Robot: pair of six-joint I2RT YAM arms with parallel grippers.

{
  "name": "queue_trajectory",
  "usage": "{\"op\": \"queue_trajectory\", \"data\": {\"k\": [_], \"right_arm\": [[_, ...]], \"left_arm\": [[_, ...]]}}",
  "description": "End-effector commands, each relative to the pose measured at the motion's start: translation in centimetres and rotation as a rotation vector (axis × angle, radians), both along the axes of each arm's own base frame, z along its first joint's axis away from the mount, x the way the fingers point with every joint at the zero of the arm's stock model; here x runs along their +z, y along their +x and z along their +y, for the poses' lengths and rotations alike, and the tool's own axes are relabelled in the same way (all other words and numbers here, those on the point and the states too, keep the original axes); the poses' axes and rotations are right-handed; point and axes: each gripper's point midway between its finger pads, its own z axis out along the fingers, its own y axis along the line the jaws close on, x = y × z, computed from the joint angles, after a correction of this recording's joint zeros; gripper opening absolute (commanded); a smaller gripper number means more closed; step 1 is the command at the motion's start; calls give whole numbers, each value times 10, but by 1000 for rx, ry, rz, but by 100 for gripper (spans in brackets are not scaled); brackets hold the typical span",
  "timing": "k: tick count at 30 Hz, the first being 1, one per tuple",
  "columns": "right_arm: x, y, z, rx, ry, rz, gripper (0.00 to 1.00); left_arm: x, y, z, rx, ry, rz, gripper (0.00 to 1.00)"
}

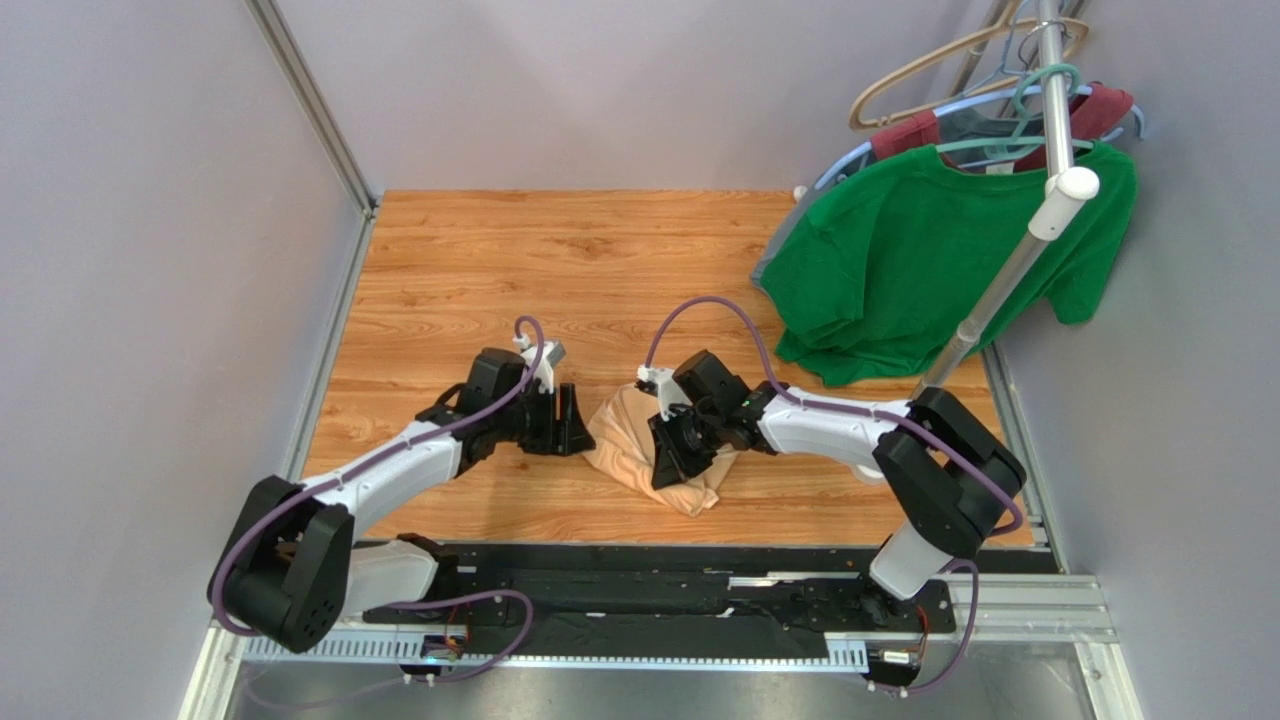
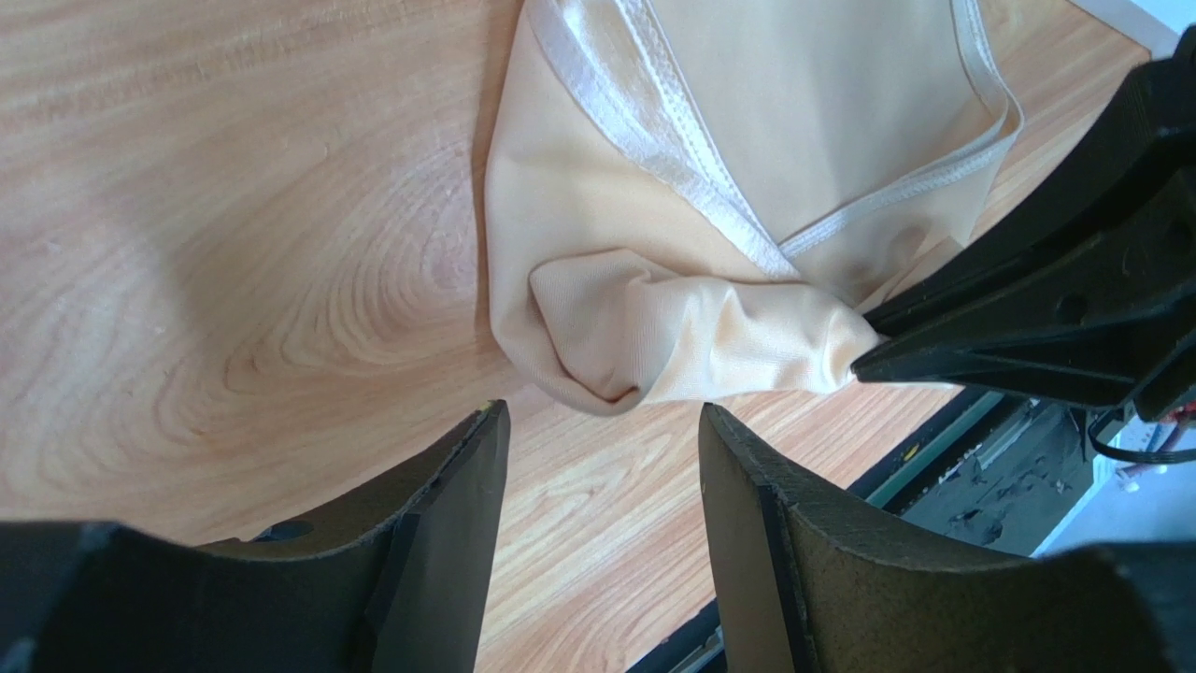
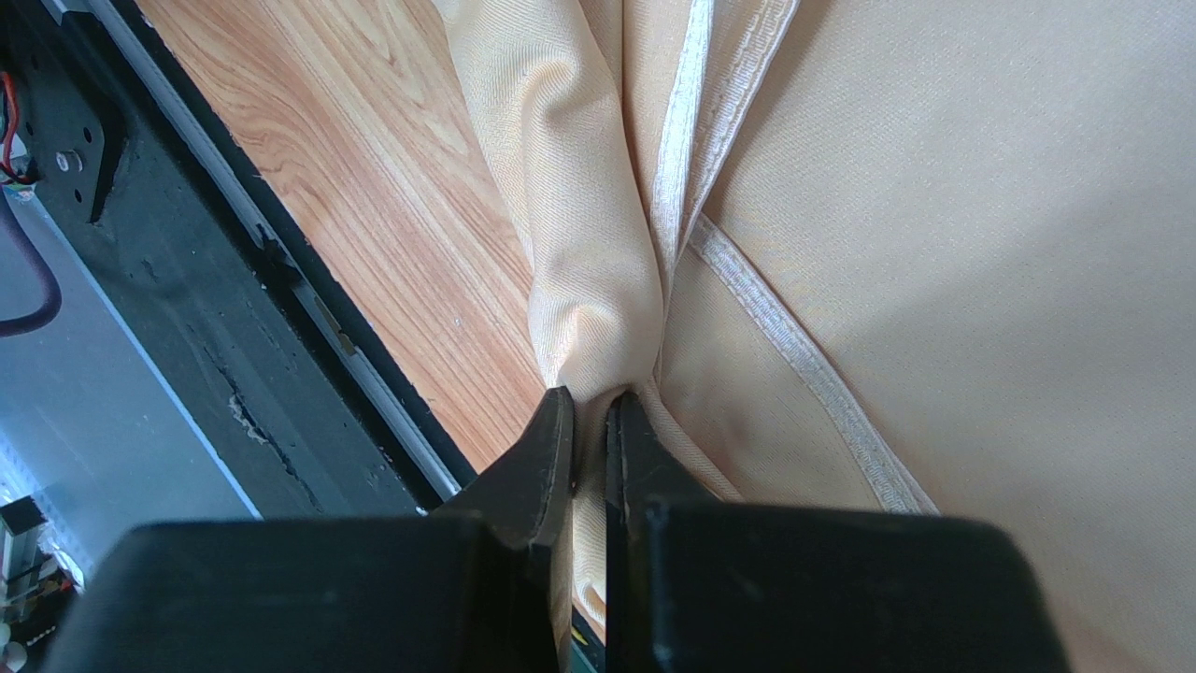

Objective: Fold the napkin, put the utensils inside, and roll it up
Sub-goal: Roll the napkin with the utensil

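The peach-tan napkin [image 1: 639, 447] lies bunched on the wooden table between my two arms. It fills the right wrist view [image 3: 913, 211] and shows its hemmed edges in the left wrist view [image 2: 730, 154]. My right gripper [image 1: 679, 438] is shut on a fold of the napkin [image 3: 597, 295], with cloth pinched between its fingertips [image 3: 552, 421]. My left gripper [image 1: 571, 425] is open and empty just left of the napkin, its fingers [image 2: 456, 477] a little short of the rolled corner [image 2: 618, 337]. The white spoon is not in view.
A green T-shirt [image 1: 932, 255] hangs on a white rack [image 1: 1037, 210] at the back right, with more hangers above it. A black rail [image 1: 661, 585] runs along the table's near edge. Grey walls stand on both sides.
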Motion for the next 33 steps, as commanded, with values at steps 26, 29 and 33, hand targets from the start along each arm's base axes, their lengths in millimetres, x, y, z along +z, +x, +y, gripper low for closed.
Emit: {"op": "queue_trajectory", "data": {"k": [26, 29, 33], "right_arm": [[-55, -12, -44, -32, -223, 42, 0], [-56, -12, -44, -31, -224, 45, 0], [-54, -11, -44, -35, -218, 35, 5]], "left_arm": [[-10, 34, -13, -22, 10, -39, 48], [-7, 39, -18, -36, -10, -54, 42], [-8, 39, -20, -46, -11, -51, 28]]}}
